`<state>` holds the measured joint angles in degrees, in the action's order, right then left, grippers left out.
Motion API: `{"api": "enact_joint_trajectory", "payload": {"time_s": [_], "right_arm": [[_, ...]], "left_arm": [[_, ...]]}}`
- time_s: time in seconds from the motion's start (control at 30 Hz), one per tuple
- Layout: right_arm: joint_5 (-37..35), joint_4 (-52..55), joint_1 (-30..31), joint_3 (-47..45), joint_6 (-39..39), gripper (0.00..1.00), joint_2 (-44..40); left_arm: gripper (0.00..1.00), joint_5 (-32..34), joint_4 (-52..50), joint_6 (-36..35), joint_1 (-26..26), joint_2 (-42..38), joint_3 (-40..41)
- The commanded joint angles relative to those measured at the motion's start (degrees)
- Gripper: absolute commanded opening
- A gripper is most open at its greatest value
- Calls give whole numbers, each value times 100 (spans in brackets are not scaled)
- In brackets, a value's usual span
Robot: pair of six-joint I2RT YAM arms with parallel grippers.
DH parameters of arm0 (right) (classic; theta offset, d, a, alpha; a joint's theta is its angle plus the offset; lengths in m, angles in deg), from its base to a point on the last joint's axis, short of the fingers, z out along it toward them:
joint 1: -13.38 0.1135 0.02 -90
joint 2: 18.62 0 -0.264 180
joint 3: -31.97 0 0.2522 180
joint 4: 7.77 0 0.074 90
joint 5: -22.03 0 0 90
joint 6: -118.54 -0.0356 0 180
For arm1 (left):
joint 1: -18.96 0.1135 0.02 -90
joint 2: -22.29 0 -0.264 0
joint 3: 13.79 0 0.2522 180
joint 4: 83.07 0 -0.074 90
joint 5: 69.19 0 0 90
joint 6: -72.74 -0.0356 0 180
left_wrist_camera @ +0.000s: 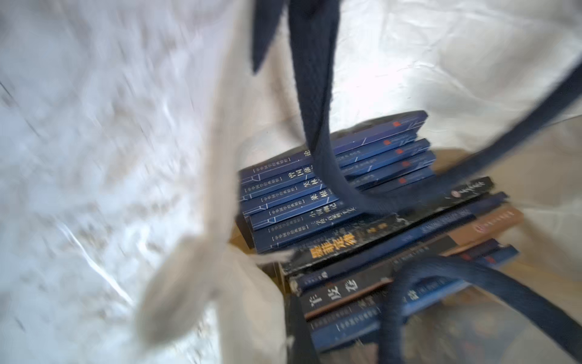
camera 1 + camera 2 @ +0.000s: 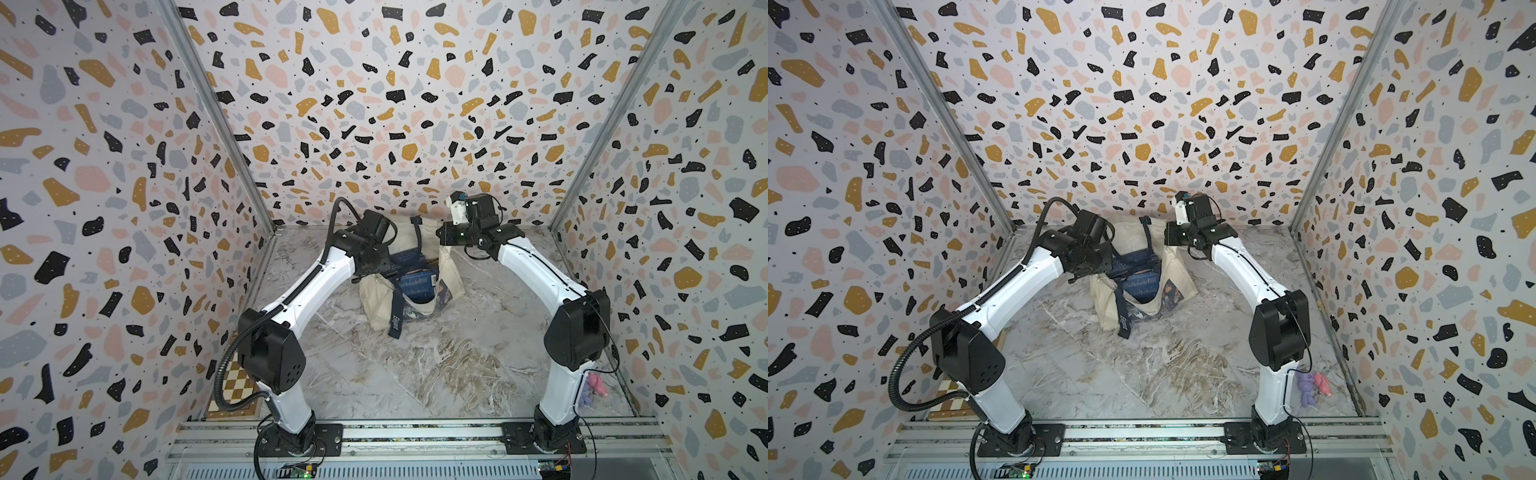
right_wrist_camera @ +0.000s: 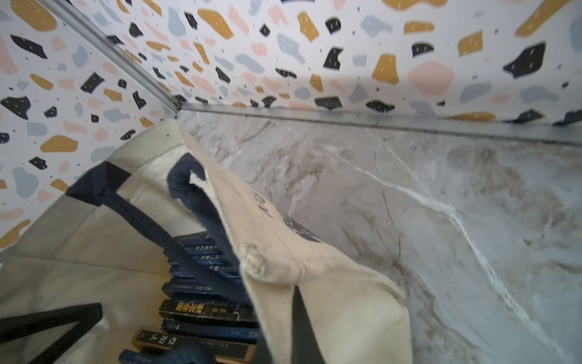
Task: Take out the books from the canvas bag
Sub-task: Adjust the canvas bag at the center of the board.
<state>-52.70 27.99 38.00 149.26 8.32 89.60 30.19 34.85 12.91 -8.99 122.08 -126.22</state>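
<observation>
Where the veined marble table (image 2: 415, 374) runs back, the slouching cream canvas bag (image 2: 376, 307) stands open with slim navy books (image 2: 415, 282) packed side by side inside. The left claw (image 2: 376, 270) and right claw (image 2: 444, 244) each pinch its woven rim shut, bunching the cloth.

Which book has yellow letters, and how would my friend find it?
Find the cream canvas bag at the back of the marble table. Inside, books sit in a row, spines showing. The black book has yellow letters; those beside it are blue with pale letters.
</observation>
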Motion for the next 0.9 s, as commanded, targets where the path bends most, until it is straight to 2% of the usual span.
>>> {"api": "enact_joint_trajectory", "payload": {"time_s": [0.0,0.1,0.17,0.27,0.47,0.67,0.77,0.87], "right_arm": [[187,-1090,165,291,120,0,-1027],[39,-2259,269,-1466,166,0,-1884],[-36,-2889,271,-2675,-21,0,-2340],[-177,-3586,297,-4146,-353,0,-2680],[-752,-4597,437,-6484,-1099,0,-3481],[-1315,-4799,788,-7551,-1541,0,-3640],[-1369,-4972,760,-7689,-1839,0,-3314],[-1306,-5138,738,-7444,-1942,0,-2837]], "left_arm": [[0,652,1570,-947,-126,-468,-185],[0,747,3132,-854,-284,-1092,1702],[0,679,4116,-469,-316,-1391,2915],[0,501,4740,54,-396,-1420,4036],[0,838,5429,403,-1035,-1445,5481],[0,801,6159,792,-1247,-2079,6801],[0,762,6232,759,-1257,-2203,6995],[0,735,6276,559,-1257,-2089,6872]]}}
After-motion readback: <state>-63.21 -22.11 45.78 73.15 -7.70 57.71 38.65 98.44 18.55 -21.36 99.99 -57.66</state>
